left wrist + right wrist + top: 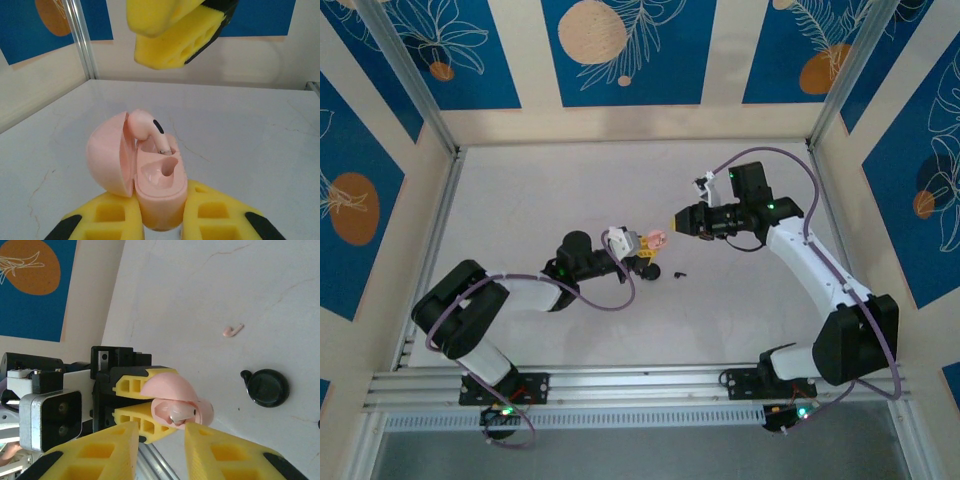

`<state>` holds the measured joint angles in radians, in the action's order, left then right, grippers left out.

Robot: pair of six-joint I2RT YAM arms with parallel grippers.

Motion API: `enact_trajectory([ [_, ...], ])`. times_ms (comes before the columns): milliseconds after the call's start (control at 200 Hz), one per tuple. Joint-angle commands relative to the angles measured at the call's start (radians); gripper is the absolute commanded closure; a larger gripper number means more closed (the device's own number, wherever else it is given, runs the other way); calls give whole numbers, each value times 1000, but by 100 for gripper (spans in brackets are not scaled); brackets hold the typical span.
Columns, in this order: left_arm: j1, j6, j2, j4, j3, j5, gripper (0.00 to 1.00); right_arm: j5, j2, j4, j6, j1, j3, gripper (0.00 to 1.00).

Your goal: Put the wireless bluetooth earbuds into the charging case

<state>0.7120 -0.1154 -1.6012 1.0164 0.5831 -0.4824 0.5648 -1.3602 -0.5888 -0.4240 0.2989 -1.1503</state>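
Observation:
My left gripper point(162, 202) is shut on the base of the pale pink charging case point(160, 185), whose lid hangs open to the left. One pink earbud point(147, 127) stands stem-down in the case's far slot, its head sticking out; the near slot is empty. My right gripper point(161, 427) hovers just off the case point(182, 400) with a gap between its fingers and nothing in it; its yellow fingers point(175, 40) hang above the case. A second pink earbud point(232, 330) lies loose on the table. From above, the case point(657, 240) sits between both grippers.
A black round case point(268, 387) lies on the white table point(570, 200) near the pink case, with a small black piece point(680, 274) beside it. Aluminium rails and patterned walls frame the table.

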Motion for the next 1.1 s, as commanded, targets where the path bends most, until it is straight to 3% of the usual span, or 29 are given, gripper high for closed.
enact_trajectory([
  [0,16,-20,-12,61,0,-28,92,20,-21,-10,21,20,-34,70],
  [1095,17,9,-5,58,17,-11,92,-131,-65,-139,96,102,-48,79],
])
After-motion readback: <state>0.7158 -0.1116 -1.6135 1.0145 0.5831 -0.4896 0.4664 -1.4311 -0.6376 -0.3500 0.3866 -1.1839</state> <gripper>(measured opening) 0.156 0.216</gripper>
